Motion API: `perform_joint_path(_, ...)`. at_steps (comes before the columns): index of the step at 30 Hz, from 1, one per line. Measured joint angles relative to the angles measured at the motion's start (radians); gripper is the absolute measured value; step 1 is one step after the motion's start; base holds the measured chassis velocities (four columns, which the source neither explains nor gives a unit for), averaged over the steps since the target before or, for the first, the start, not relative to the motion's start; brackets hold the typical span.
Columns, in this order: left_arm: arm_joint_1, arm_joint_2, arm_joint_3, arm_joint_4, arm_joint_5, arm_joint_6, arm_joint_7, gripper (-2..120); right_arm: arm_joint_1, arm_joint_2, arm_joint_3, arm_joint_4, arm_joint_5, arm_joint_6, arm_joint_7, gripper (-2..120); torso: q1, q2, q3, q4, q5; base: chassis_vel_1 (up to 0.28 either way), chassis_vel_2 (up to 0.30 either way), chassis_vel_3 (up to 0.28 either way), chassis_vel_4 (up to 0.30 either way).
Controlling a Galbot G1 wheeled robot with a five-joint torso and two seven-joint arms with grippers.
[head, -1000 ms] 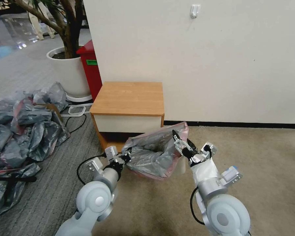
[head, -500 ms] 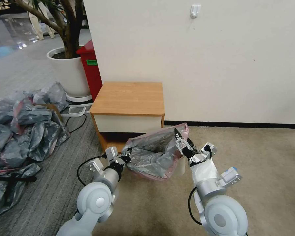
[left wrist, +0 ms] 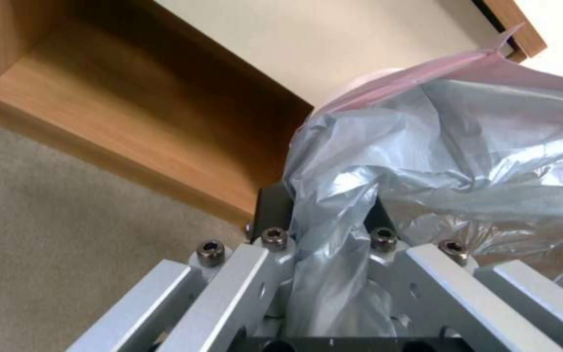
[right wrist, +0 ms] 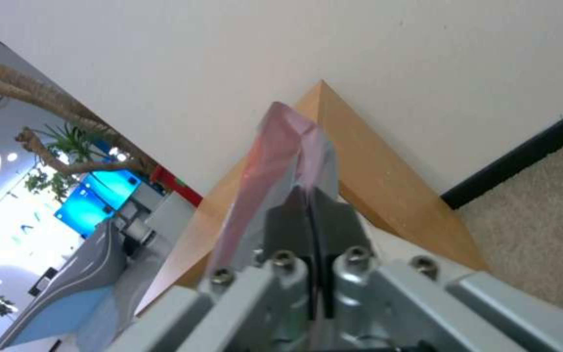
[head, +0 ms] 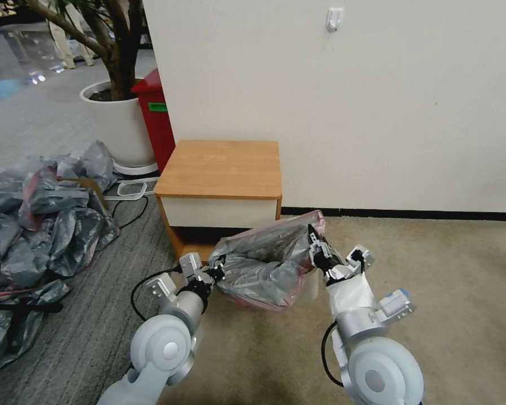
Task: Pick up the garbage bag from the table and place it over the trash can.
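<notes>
Compared with the earlier head views, the right gripper (head: 316, 241) has shifted slightly away from the left gripper (head: 218, 269), drawing the pink rim of the garbage bag (head: 264, 264) wider; the left gripper has barely moved.

Task status:
- Done: the bag is off the bench (head: 222, 169), whose top is bare. The bag hangs in the air between the two grippers, just in front of the bench's lower shelf and above the carpet.
- In progress: spreading the bag mouth. Its grey body sags between the two grippers.
- Left: lowering the open rim around the trash can (head: 311, 286). A small pale patch shows below the bag beside the right arm; this is judged to be part of the can, but most of it is hidden by the plastic, so whether the rim has started to pass over it cannot be told.

View comparison:
- Left wrist view: the left gripper (left wrist: 324, 230) is pinching a bunched fold of grey plastic (left wrist: 438, 156), with the pink band running along its far edge and the bench's lower shelf (left wrist: 132, 127) directly behind.
- Right wrist view: the right gripper (right wrist: 313, 215) has its dark pads pressed together on the pink rim (right wrist: 275, 146), which stands up as a thin flap against the wall. A corner of the bench top (right wrist: 373, 166) lies behind it.
- Head view: supplies the overall layout, including a heap of other bags (head: 45, 208) well apart on the robot's left.
</notes>
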Motion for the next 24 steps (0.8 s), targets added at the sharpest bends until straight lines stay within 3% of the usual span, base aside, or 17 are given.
perform_joint_path(9,0.024,0.0,-0.002,-0.014,0.013,0.0,0.016,7,0.021,-0.013,0.007,0.003,-0.002,-0.002,0.017,0,0.0,0.0,0.0,-0.0001,0.0001,0.0,0.0,0.0,0.0)
perform_joint_path(17,0.057,0.006,-0.008,-0.044,0.02,0.004,0.043,7,0.099,-0.103,0.062,-0.011,0.035,-0.061,0.043,0,0.0,0.0,0.0,0.0001,0.0002,0.0,0.0,0.0,0.0)
perform_joint_path(19,0.061,0.008,-0.015,-0.05,0.02,0.005,0.048,7,0.112,-0.142,0.081,-0.016,0.055,-0.096,0.048,0,0.0,0.0,0.0,0.0001,0.0002,0.0,0.0,0.0,0.0)
perform_joint_path(24,0.071,0.01,-0.026,-0.061,0.017,0.012,0.065,7,0.14,-0.279,0.144,-0.017,0.15,-0.287,0.047,0,0.0,0.0,0.0,-0.0001,0.0003,0.0,0.0,0.0,0.0)
